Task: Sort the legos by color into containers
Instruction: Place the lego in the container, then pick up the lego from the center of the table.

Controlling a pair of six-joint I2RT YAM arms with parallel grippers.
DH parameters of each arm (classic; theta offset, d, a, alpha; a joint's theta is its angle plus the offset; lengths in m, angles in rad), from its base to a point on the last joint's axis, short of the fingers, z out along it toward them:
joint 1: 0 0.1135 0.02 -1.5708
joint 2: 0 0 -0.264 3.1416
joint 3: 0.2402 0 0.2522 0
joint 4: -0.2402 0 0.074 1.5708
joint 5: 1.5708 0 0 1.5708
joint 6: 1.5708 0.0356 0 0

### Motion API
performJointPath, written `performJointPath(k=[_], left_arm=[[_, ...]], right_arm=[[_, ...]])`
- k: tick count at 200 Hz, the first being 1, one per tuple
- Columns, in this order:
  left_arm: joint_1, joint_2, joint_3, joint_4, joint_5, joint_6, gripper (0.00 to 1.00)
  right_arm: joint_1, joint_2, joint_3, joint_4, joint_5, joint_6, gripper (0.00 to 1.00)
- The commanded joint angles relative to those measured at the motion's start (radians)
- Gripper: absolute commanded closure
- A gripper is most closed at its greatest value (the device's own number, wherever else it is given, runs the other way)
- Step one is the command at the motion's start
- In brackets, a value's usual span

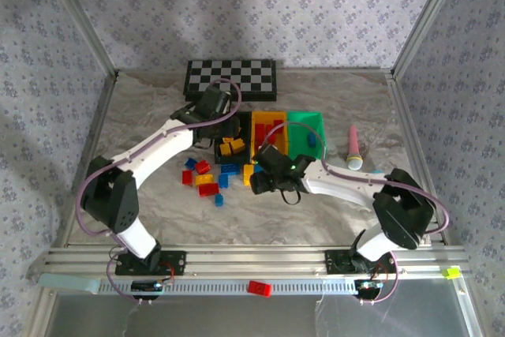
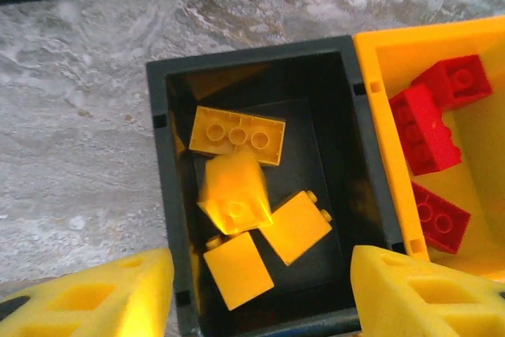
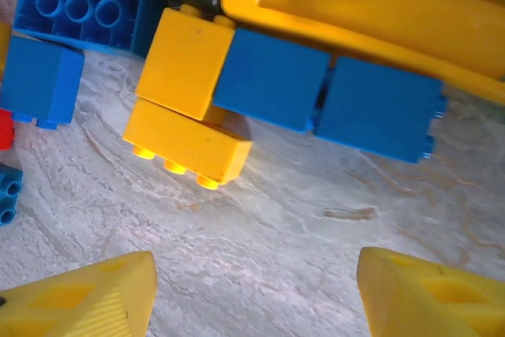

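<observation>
Top: my left gripper (image 1: 211,105) hangs over the black bin (image 1: 244,128); my right gripper (image 1: 267,175) sits by loose legos (image 1: 207,181), near the yellow bin (image 1: 269,116) and green bin (image 1: 317,121).
Left wrist: jaws apart, empty; yellow bricks (image 2: 237,136) lie in the black bin, red bricks (image 2: 426,128) in the yellow one.
Right wrist: jaws apart, empty, over blue bricks (image 3: 272,76).

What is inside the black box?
Yellow legos, loosely piled in the black bin. Anything underneath the pile is covered, so I cannot tell.

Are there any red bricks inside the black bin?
No, the black bin holds just yellow bricks; the red bricks lie in the yellow bin beside it.
</observation>
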Motion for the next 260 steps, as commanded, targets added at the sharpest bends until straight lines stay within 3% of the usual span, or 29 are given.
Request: performJointPath(k=[1,66,108,125,149,161,178,223,260], left_arm=[[-0.001,-0.034,-0.02,-0.018,0.054,0.003,0.38],[-0.005,-0.214,-0.241,0.041,0.057,-0.061,0.38],[-0.008,-0.291,-0.347,0.067,0.061,-0.082,0.38],[-0.007,-0.325,-0.392,0.082,0.062,-0.097,0.38],[-0.008,-0.358,-0.441,0.109,0.071,-0.109,0.38],[-0.008,-0.363,-0.448,0.099,0.069,-0.11,0.38],[-0.01,-0.377,-0.47,0.098,0.065,-0.112,0.38],[-0.025,-0.471,-0.568,0.099,0.055,-0.123,0.38],[-0.038,-0.558,-0.668,0.106,0.053,-0.17,0.37]], right_arm=[[0.019,0.063,0.055,0.023,-0.01,0.032,0.3],[0.041,0.238,0.188,0.036,-0.033,0.079,0.27],[0.046,0.311,0.219,-0.032,0.069,0.124,0.27],[0.048,0.327,0.219,-0.025,0.086,0.141,0.31],[0.054,0.35,0.267,-0.036,0.111,0.161,0.49],[0.058,0.346,0.276,-0.047,0.12,0.158,0.57],[0.076,0.321,0.279,-0.072,0.141,0.152,0.59],[0.107,0.167,0.31,-0.16,0.158,0.121,0.58],[0.007,0.199,0.429,-0.122,0.104,0.037,0.54]])
